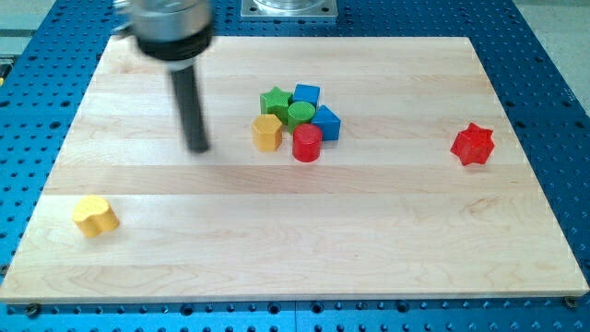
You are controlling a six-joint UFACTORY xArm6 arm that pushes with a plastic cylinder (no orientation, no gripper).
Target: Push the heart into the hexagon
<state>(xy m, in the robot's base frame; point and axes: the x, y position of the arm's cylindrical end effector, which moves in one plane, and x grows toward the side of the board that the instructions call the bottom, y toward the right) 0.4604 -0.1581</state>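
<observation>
The yellow heart [95, 215] lies alone near the view's bottom-left corner of the wooden surface [369, 240], well apart from everything else. It looks like a small rigid block, probably light and stiff, likely to slide easily on the smooth wood and to spin if pushed off-centre. There is no gripper to open or close; the arm ends in a rod, and my tip [197, 148] rests on the surface between the heart and the cluster, nearer the cluster.

The heart's lobes seem to face the view's bottom and its point the view's top, though this is hard to tell; it has no marked long axis. The yellow hexagon [267, 132] sits at the cluster's left edge, touching the green cylinder [300, 114] and just beside the red cylinder [307, 143]. A push on the heart's lower-left side would best drive it there.
</observation>
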